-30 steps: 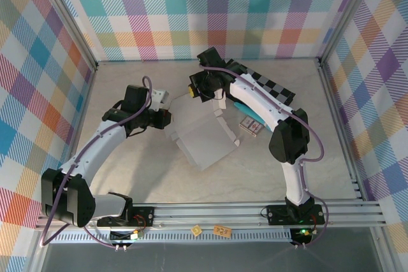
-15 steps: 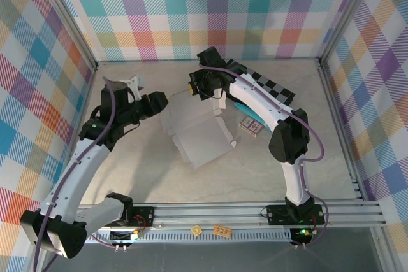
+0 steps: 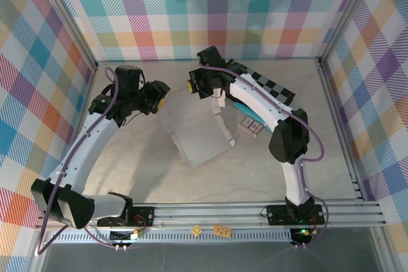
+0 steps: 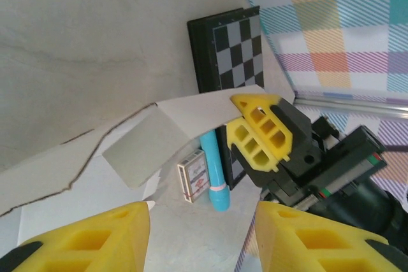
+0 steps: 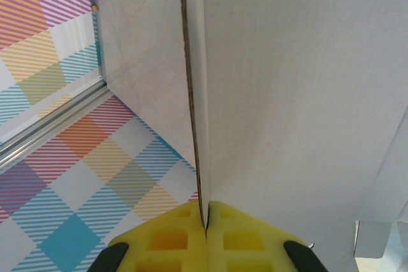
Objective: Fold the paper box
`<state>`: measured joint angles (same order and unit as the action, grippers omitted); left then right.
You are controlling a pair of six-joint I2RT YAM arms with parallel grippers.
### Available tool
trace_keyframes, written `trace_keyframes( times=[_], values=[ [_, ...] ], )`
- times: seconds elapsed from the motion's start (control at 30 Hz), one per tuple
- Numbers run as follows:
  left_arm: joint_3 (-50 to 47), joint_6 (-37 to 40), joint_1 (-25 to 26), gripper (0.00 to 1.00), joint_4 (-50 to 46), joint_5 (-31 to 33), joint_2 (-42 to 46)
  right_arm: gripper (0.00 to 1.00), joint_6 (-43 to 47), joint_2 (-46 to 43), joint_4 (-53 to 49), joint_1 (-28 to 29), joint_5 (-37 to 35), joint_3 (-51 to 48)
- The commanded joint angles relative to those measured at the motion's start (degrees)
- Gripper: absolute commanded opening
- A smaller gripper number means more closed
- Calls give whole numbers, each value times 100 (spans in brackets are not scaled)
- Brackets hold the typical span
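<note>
The paper box (image 3: 194,133) is a white die-cut sheet, partly folded, lying mid-table with its far flap lifted. My right gripper (image 3: 193,87) is shut on the edge of that flap; in the right wrist view its fingertips (image 5: 205,221) pinch the thin cardboard (image 5: 299,93), which runs straight up from them. My left gripper (image 3: 162,95) hangs just left of the raised flap, open and holding nothing. In the left wrist view its gripper (image 4: 204,237) is spread wide over the table, facing the flap (image 4: 159,132) and the right gripper's yellow fingers (image 4: 258,133).
A black-and-grey checkered board (image 3: 274,90) lies at the back right, behind the right arm. A blue pen (image 3: 245,111) and a small patterned packet (image 3: 250,125) rest right of the box. Plaid walls enclose the table on three sides.
My left gripper has opened, let go of the box's left edge and moved up toward the back. The box's left side has settled. The right gripper still holds the flap.
</note>
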<state>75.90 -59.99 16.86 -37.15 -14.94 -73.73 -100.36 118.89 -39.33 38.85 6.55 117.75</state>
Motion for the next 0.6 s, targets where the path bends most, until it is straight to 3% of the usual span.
trace_keyframes(
  times=[0.0,0.43,0.5,0.57],
  values=[
    [256,-100,45,47,-158,142,-208,0,-151,-79,111,2,12,-29],
    [329,-155,295,50,875,-136,-853,0,-159,-129,185,11,92,-84],
    [365,-154,335,46,957,-155,-930,0,-153,-138,196,10,92,-85],
    [373,-131,344,36,1058,-162,-950,0,-162,-155,182,5,84,-107]
  ],
)
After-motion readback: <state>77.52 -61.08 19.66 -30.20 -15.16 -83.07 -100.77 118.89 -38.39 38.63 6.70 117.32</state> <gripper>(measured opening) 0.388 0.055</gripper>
